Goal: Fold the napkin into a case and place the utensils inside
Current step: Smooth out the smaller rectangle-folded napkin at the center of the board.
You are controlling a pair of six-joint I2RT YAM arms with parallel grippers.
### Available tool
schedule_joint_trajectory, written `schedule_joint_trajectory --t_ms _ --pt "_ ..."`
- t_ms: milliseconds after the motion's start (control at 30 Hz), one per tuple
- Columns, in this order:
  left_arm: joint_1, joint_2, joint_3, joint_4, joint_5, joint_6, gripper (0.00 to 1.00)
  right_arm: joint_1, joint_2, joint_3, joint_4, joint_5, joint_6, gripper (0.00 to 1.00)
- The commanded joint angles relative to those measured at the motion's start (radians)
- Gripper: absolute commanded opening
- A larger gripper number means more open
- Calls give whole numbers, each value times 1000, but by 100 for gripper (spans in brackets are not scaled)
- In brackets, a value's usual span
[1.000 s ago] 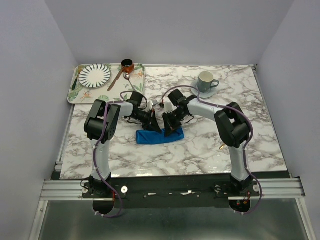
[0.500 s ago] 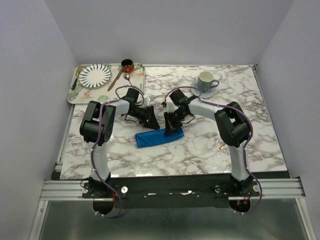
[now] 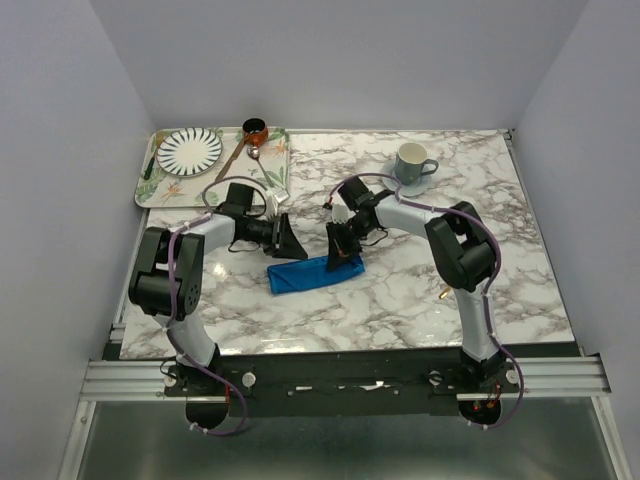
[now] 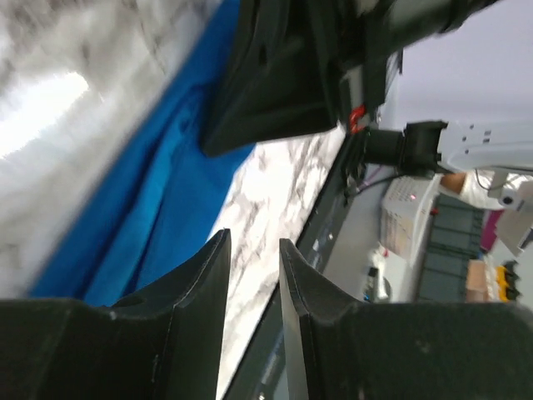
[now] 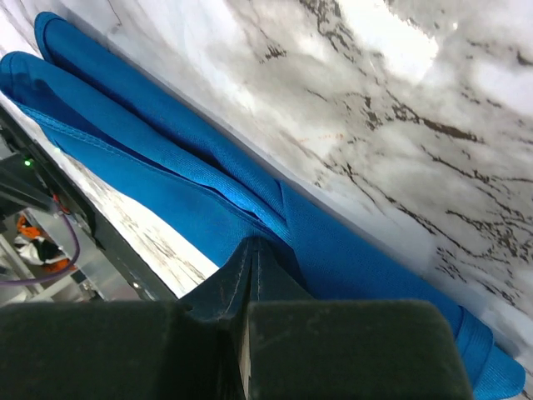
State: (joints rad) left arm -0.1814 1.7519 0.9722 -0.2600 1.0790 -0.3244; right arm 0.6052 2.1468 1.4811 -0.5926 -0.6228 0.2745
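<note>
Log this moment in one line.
napkin: folded strip | left gripper: open, clear of napkin | right gripper: shut on napkin

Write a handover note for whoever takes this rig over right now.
Left claw: open, empty, above the back edge of the napkin near its middle, apart from it.
Right claw: shut, pinching a fold at the napkin's right end.
Napkin: a narrow folded strip lying on the table between the arms.
Done: most of the folding, by the look of it.
Left: finish the case, then put the utensils in. None show in or beside the napkin, but a spoon and a knife show on the tray at the back left.
</note>
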Motion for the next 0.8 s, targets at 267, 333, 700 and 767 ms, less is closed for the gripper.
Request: schedule_joint_trajectory --t_ms 267,333,700,767 --pt "-56 75 -119 146 -22 -151 34 -15 76 -15 16 74 2 6" --pt "-55 110 -95 122 -49 -113 31 -16 71 -12 19 64 -6 7" --pt "-36 276 -15 44 -119 -21 22 -39 -151 -59 51 -271 -67 23" --pt "-35 278 -12 42 -117 -10 21 -59 -189 -80 53 -331 -51 24"
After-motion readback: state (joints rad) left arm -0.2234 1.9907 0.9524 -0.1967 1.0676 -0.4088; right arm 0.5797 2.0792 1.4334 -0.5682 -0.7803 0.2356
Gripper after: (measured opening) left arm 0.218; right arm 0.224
